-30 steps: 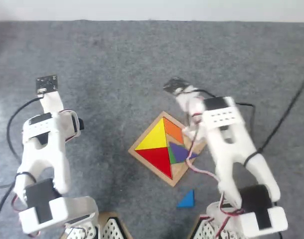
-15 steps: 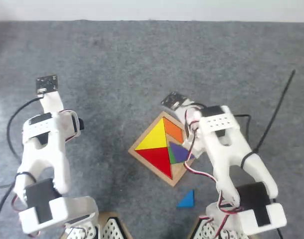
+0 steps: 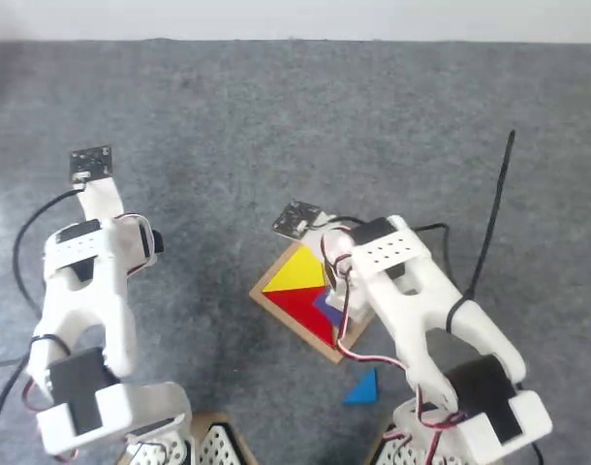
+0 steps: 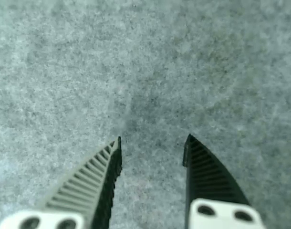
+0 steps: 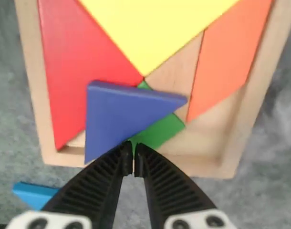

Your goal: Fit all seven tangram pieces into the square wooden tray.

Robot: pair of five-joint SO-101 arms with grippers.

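**Surface.** A grey felt table cover (image 3: 276,116) carries the square wooden tray (image 5: 33,95).

**Arms.** The right arm stands over the tray. The left arm is well apart from it.
- Left gripper (image 4: 152,148): jaws released, nothing between them, felt beneath.

**Seated in the tray.**
- Large yellow wooden triangle (image 5: 155,28).
- Large red wooden triangle (image 5: 69,67).
- Orange wooden piece (image 5: 231,52), against one tray wall.

**Not seated.** The dark blue wooden triangle (image 5: 121,117) rides over the red triangle and the small green wooden piece (image 5: 160,131) inside the tray.
- Right gripper (image 5: 133,150): jaws clenched, tips against the blue triangle's long edge, nothing visibly between them.
- The blue triangle lies straight ahead of the tips, its long edge crosswise to them.
- Bare tray floor shows beyond it, beside the orange piece.

**Judgement.** The right arm is the nearer, so a nudge or turn towards that gap falls to it.

**Outstanding.** The small light blue wooden triangle (image 3: 361,387) lies outside the tray, near one corner.
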